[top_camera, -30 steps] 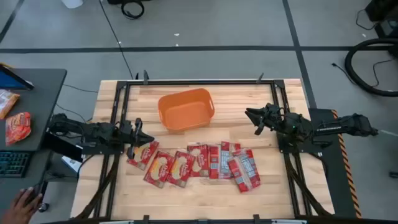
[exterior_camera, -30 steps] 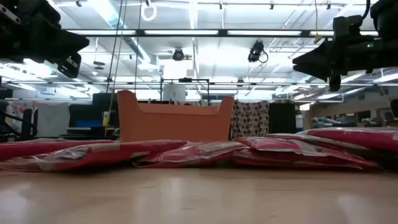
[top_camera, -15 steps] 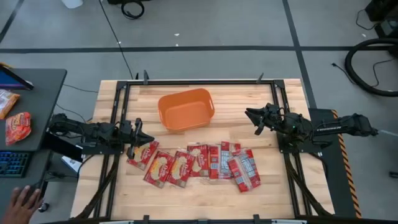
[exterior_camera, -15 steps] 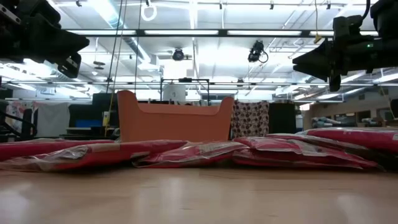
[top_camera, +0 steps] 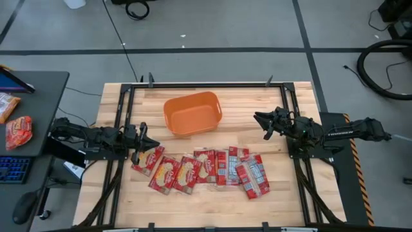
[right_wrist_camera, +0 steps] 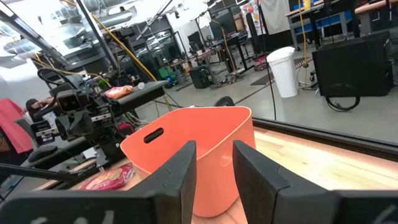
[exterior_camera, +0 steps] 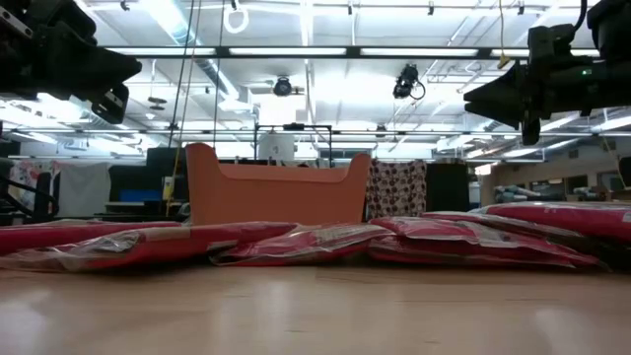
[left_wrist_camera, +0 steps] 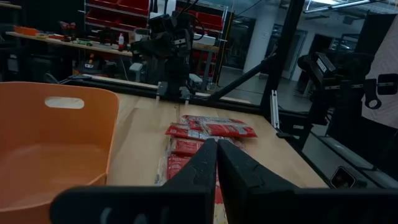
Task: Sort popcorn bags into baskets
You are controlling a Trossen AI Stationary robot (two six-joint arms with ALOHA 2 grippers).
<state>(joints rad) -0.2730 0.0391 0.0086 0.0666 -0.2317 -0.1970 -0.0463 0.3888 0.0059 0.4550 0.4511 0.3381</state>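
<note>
Popcorn bags [top_camera: 206, 169] lay in a row at lower centre, none yet in the orange basket [top_camera: 192, 113] above them. Left gripper [top_camera: 145, 139], fingers pressed together, and right gripper [top_camera: 261, 120], fingers slightly spread, hovered empty; next move likely called for descending onto a bag.

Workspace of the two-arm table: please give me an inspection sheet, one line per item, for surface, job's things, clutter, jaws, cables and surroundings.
Surface: wooden table with a black frame.
Job's things: orange basket empty, at the table's far middle; popcorn bags in an overlapping row on the near half, none in the basket.
Clutter: nothing seen on the table.
Jaws: left gripper shut, empty, above the row's left end; right gripper open, empty, right of the basket.
Cables: black cables on the floor beyond the table, coil at the right.
Surroundings: dark side desk at left with two snack packs and a keyboard.
</note>
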